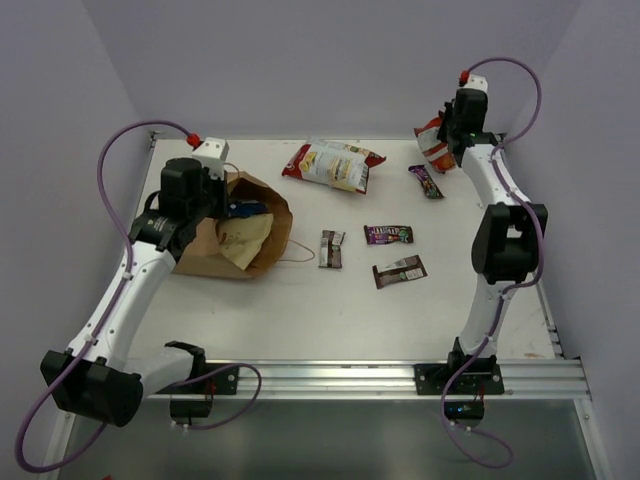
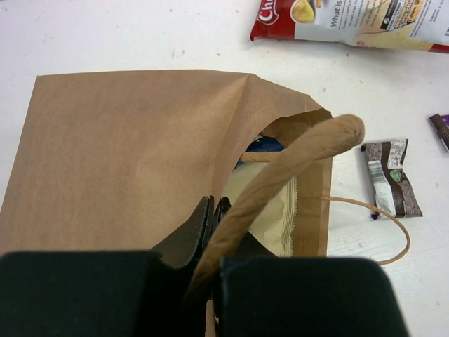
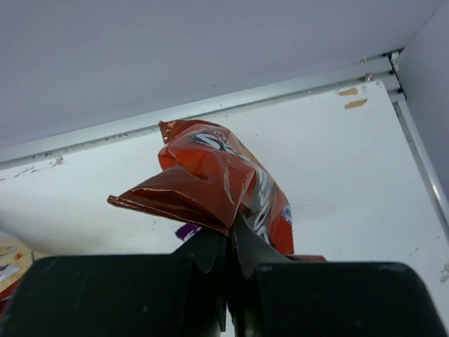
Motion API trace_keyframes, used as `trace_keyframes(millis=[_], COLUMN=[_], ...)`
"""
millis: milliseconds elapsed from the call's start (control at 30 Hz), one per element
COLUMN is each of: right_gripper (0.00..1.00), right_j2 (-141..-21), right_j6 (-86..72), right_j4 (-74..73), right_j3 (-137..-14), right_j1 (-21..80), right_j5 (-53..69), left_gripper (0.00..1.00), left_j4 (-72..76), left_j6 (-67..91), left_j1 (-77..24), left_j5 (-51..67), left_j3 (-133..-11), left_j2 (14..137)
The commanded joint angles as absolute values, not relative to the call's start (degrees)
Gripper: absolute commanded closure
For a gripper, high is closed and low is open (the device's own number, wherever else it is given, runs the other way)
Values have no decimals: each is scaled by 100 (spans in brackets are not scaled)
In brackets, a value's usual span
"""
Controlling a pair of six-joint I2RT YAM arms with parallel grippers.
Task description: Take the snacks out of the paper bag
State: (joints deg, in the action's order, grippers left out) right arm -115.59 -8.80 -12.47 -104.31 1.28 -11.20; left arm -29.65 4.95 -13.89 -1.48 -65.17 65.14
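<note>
The left pincer (image 2: 212,235) pinches the paper bag (image 2: 126,154) by its rim. The right pincer (image 3: 229,256) pinches an orange chip bag (image 3: 210,175) at the far right corner.

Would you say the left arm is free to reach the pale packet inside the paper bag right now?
Probably not yet: the left end effector is shut on the rim of the paper bag. The pale packet lies exposed in the open mouth.

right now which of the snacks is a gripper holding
The orange-red chip bag, pinched in the right gripper at the far right corner. The white-red chip bag and the candy bars lie loose on the table.
</note>
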Motion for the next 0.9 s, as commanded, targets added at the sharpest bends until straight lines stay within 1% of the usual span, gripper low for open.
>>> trace_keyframes(millis=[0, 67, 100, 133, 167, 200, 267, 300, 333, 400, 600, 700, 800, 867], right_gripper=[97, 87, 69, 60, 52, 39, 33, 27, 24, 20, 14, 12, 12, 12], right_j2=[-11715, -11856, -11822, -11621, -11480, -11339, -10840, -10672, -10505, -9969, -8510, -7817, -7236, -7050], right_j6=[-1562, -1792, -2010, -2065, -2118, -2318, -2573, -2671, -2707, -2733, -2962, -2997, -2796, -2506], right_j4=[-991, -1291, -1449, -1459, -1468, -1563, -1626, -1722, -1731, -1740, -1617, -1459, -994, -688], right_j3=[-11012, -11013, -10917, -10559, -10347, -10171, -9591, -9424, -9056, -8694, -7157, -6751, -6216, -6083], right_j1=[-272, -404, -422, -448, -457, -466, -562, -589, -632, -642, -642, -633, -519, -203], right_j5=[-1310, -1282, -1370, -1458, -1798, -1993, -2161, -2214, -2250, -2233, -1995, -1855, -1065, -625], left_gripper=[100, 100, 100, 100, 100, 100, 100, 100, 100, 100, 100, 100, 100, 100], left_j4=[-2874, -2883, -2883, -2892, -2900, -2918, -2935, -2970, -2988, -3032, -3094, -3129, -3173, -3199], left_j6=[483, 457, 448, 448, 431, 431, 413, 413, 404, 404, 404, 404, 387, 378], left_j1=[-1354, -1354, -1354, -1354, -1354, -1354, -1354, -1354, -1354, -1354, -1354, -1354, -1354, -1354], left_j5=[131, 167, 184, 245, 298, 342, 431, 448, 466, 483, 589, 642, 615, 606], left_j3=[-6495, -6478, -6478, -6495, -6504, -6513, -6530, -6539, -6539, -6539, -6548, -6548, -6548, -6548], left_j2=[6293, 6223, 6179, 6179, 6161, 6135, 6108, 6074, 6047, 5977, 5792, 5713, 5669, 5651])
